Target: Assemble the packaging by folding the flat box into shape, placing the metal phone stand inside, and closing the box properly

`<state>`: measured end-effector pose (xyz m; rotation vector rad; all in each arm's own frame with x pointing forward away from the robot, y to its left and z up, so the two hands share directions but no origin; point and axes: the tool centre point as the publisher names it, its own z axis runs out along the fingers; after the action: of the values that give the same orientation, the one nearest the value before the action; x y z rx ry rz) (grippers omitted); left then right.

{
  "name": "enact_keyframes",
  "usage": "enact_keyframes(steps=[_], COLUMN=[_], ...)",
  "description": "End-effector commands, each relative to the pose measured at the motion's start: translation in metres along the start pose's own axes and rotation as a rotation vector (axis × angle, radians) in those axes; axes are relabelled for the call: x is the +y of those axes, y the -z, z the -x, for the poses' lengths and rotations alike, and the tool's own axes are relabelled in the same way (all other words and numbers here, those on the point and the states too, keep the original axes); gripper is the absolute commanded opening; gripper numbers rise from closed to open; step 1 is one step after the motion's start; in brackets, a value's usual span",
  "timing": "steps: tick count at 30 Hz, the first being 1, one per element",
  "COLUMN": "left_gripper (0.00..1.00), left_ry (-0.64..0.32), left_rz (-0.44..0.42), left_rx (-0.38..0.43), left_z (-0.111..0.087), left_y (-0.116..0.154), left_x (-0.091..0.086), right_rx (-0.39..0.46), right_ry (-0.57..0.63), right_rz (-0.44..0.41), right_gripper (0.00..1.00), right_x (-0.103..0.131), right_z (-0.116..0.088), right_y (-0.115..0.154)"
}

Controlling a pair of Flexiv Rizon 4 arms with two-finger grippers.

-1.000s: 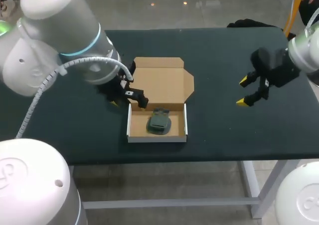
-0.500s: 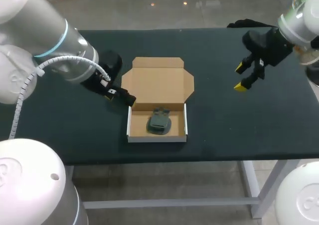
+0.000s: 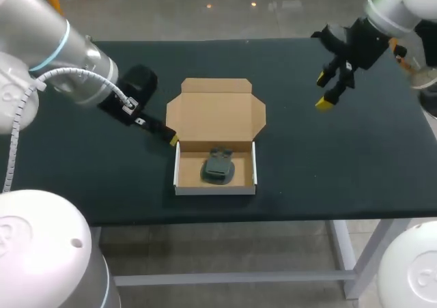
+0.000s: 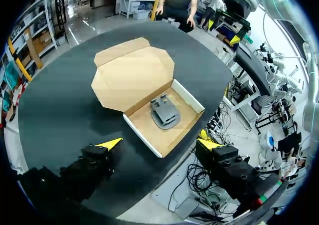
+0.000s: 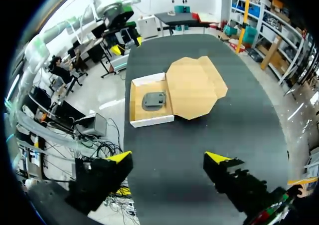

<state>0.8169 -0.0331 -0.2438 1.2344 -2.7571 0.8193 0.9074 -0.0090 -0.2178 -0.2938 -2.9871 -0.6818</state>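
Dark grey metal phone stand [image 3: 218, 166] lies inside open brown cardboard box [image 3: 215, 113]; left fingers [image 4: 110, 144] and right fingers [image 3: 323, 104] spread, empty.

Box [image 3: 216, 117]: brown card inside, white outer walls.
Stand [image 3: 218, 166]: dark grey, perhaps greenish.
Table [image 3: 307, 164]: plain dark green-black.
Left gripper [image 4: 160, 144]: black, yellow tips.
Right gripper [image 3: 323, 93]: black, yellow tips.
Left arm [image 3: 48, 28]: pale grey, blue ring.

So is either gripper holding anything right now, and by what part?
Nothing held: the left gripper is open, just off the box at its left side; the right gripper is open over the table, far from it. The stand lies inside the box.
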Motion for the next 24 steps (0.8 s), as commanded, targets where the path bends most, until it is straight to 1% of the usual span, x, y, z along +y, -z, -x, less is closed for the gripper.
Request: enact_keyframes(steps=[1, 6, 7, 8, 9, 11, 12, 13, 14, 16, 19, 21, 22, 24], left_gripper=[1.0, 1.0, 1.0, 1.0, 1.0, 1.0, 1.0, 1.0, 1.0, 1.0, 1.0, 1.0, 1.0, 1.0], left_ry=[0.001, 0.001, -0.02, -0.025, -0.04, -0.043, -0.056, -0.064, -0.066, -0.082, -0.109, -0.114, -0.118, -0.117], left_rz=[0.006, 0.006, 0.001, -0.011, -0.016, -0.038, -0.04, -0.063, -0.07, -0.098, -0.141, -0.159, -0.168, -0.177], left_rx=[-0.005, -0.005, -0.01, 0.013, 0.054, 0.077, 0.113, 0.136, 0.143, 0.2, 0.265, 0.294, 0.327, 0.336], left_z=[-0.001, -0.001, 0.002, 0.005, 0.008, 0.016, 0.019, 0.023, 0.026, 0.034, 0.044, 0.051, 0.055, 0.065], left_y=[-0.001, -0.001, 0.0, 0.001, 0.001, 0.0, -0.001, -0.002, -0.002, -0.003, -0.004, -0.006, -0.006, -0.008], left_x=[-0.002, -0.002, 0.0, 0.001, 0.002, 0.003, 0.004, 0.004, 0.004, 0.003, 0.002, 0.001, 0.0, -0.003], right_rx=[0.057, 0.046, 0.046, 0.046, 0.046, 0.05, 0.051, 0.053, 0.054, 0.056, 0.055, 0.055, 0.055, 0.054], right_ry=[0.011, 0.04, 0.045, 0.046, 0.045, 0.048, 0.048, 0.05, 0.05, 0.05, 0.048, 0.047, 0.047, 0.05], right_rz=[-0.055, -0.098, -0.101, -0.106, -0.114, -0.118, -0.122, -0.126, -0.126, -0.129, -0.135, -0.14, -0.142, -0.148], right_gripper=[1.0, 1.0, 1.0, 1.0, 1.0, 1.0, 1.0, 1.0, 1.0, 1.0, 1.0, 1.0, 1.0, 1.0], right_x=[0.014, 0.03, 0.033, 0.036, 0.038, 0.042, 0.043, 0.045, 0.046, 0.049, 0.052, 0.055, 0.056, 0.062], right_z=[0.012, 0.026, 0.028, 0.031, 0.032, 0.034, 0.035, 0.036, 0.036, 0.038, 0.039, 0.041, 0.042, 0.044], right_y=[0.002, 0.006, 0.006, 0.007, 0.007, 0.007, 0.006, 0.005, 0.005, 0.003, 0.002, 0.001, 0.0, -0.001])
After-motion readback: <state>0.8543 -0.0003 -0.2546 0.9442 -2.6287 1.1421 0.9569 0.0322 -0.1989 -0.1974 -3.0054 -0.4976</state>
